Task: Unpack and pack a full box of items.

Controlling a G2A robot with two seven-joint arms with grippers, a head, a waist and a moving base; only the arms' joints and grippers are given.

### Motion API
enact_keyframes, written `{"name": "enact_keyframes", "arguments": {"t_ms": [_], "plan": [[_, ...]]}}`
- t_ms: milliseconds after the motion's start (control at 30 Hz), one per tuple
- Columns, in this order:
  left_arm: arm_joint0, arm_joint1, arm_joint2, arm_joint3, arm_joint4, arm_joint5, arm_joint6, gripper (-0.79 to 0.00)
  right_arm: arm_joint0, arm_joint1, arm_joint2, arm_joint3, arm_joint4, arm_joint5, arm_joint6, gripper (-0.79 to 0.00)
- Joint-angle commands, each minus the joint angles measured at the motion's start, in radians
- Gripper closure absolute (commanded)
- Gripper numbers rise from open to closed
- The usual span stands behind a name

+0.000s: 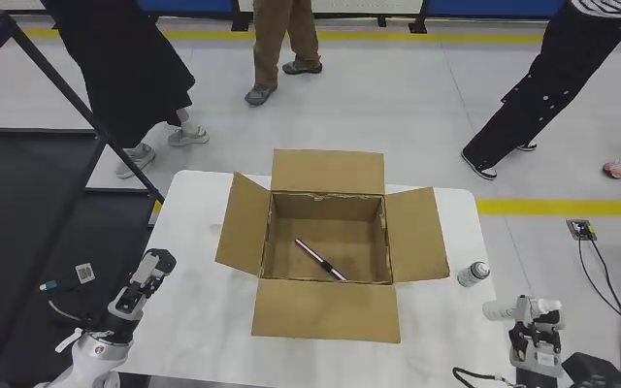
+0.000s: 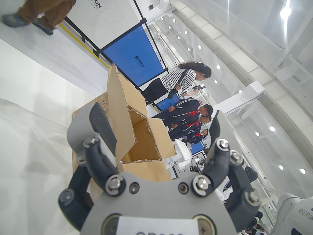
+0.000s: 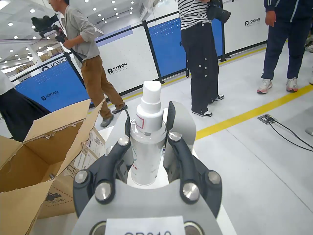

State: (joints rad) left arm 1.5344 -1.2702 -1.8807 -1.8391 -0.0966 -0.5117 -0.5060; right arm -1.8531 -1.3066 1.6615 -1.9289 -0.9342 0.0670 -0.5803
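**A:** What's at the left edge of the worktop (image 1: 194, 310)?

**B:** The left gripper (image 1: 155, 262) hangs near the front-left corner. Its fingers (image 2: 102, 123) are spread wide with nothing between them, and it's well apart from the cardboard box (image 1: 325, 310).

**A:** And the box?

**B:** It sits mid-worktop with all four flaps folded outward. One pen-like stick (image 1: 320, 259) lies slantwise on its floor, so it looks nearly emptied.

**A:** What's right of it?

**B:** A small bottle (image 1: 473, 274) stands just beside the right flap (image 1: 417, 233). Nearer the front-right corner, the right gripper (image 3: 149, 117) has its fingers pinching a white spray bottle (image 3: 146, 145) around the body, cap pointing away from the wrist.

**A:** Where could this go wrong?

**B:** Mostly on that side, I'd say. The small bottle stands between the gripper and the box, so a low sweep could topple it. The splayed flap could catch the spray bottle's cap. The bottle's body is round and smooth, so a knock might make it twist or slide in the grip.
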Motion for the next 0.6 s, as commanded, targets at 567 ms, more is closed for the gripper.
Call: {"name": "enact_keyframes", "arguments": {"t_ms": [567], "plan": [[0.000, 0.000, 0.000, 0.000, 0.000, 0.000, 0.000, -0.785, 0.128, -0.021, -0.129, 0.298, -0.168, 0.080, -0.229, 0.000]]}}
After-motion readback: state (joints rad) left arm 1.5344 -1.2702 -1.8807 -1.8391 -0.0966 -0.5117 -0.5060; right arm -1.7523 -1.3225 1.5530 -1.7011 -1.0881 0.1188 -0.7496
